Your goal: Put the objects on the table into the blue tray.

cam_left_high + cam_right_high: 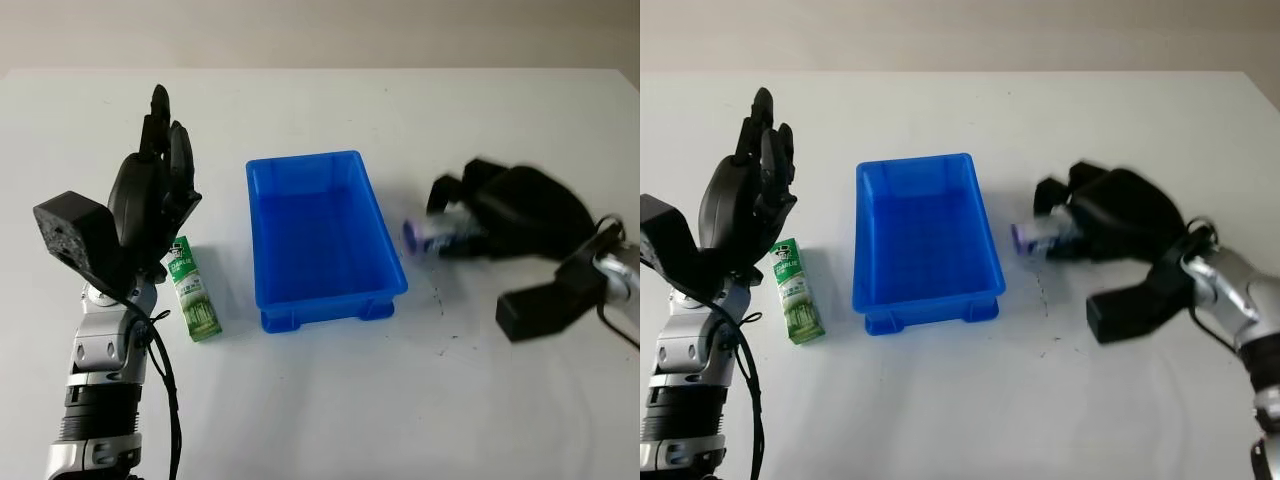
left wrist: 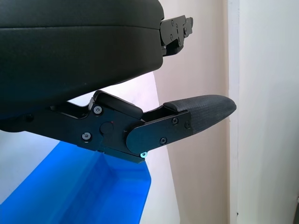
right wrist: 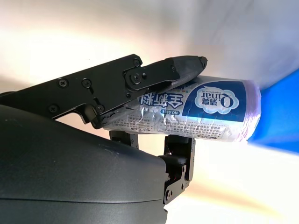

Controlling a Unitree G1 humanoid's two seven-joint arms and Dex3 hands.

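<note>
A blue tray [image 1: 322,297] stands in the middle of the white table, with nothing inside it. My right hand [image 1: 470,212] is just to the right of the tray, shut on a purple and white roll of plastic bags whose purple end points at the tray. In the right wrist view the roll lies clamped between the black fingers [image 3: 159,74]. A green and white toothpaste box [image 1: 194,290] lies on the table left of the tray. My left hand [image 1: 160,160] is held level above the table beside that box, open and holding nothing.
The white table [image 1: 330,410] stretches wide in front of the tray and behind it. A few small dark specks [image 1: 440,300] mark the surface right of the tray. A pale wall [image 1: 320,30] runs behind the table's far edge.
</note>
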